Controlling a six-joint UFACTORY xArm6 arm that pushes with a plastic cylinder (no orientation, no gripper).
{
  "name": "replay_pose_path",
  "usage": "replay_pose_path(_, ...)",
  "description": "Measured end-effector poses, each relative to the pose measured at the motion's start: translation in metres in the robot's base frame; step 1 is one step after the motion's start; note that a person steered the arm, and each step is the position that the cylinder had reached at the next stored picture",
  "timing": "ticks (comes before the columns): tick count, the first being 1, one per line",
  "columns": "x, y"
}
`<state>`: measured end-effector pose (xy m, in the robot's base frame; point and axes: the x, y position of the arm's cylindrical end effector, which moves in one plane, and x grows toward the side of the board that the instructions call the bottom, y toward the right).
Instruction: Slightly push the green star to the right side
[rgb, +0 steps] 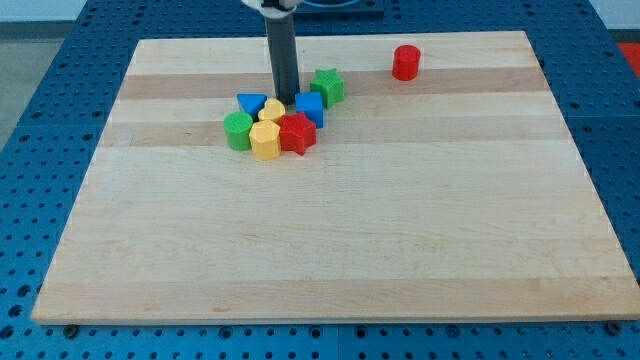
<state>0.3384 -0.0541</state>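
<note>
The green star (328, 86) sits near the top of the wooden desk (330, 240), at the upper right of a block cluster. My tip (287, 100), a plain rod with no end effector to open or close, rests just left of the star, above the red star (297, 132); a red cylinder (405, 62) stands well to the star's right.

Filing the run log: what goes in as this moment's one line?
my tip left of green star | cluster of blocks | red cylinder apart
</note>
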Motion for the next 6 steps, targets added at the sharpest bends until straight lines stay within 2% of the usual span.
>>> replay_pose_path(1,0.001,0.025)
replay_pose_path(2,-0.007,0.024)
replay_pose_path(3,-0.008,-0.013)
replay_pose_path(4,-0.029,-0.011)
replay_pose_path(6,-0.041,0.029)
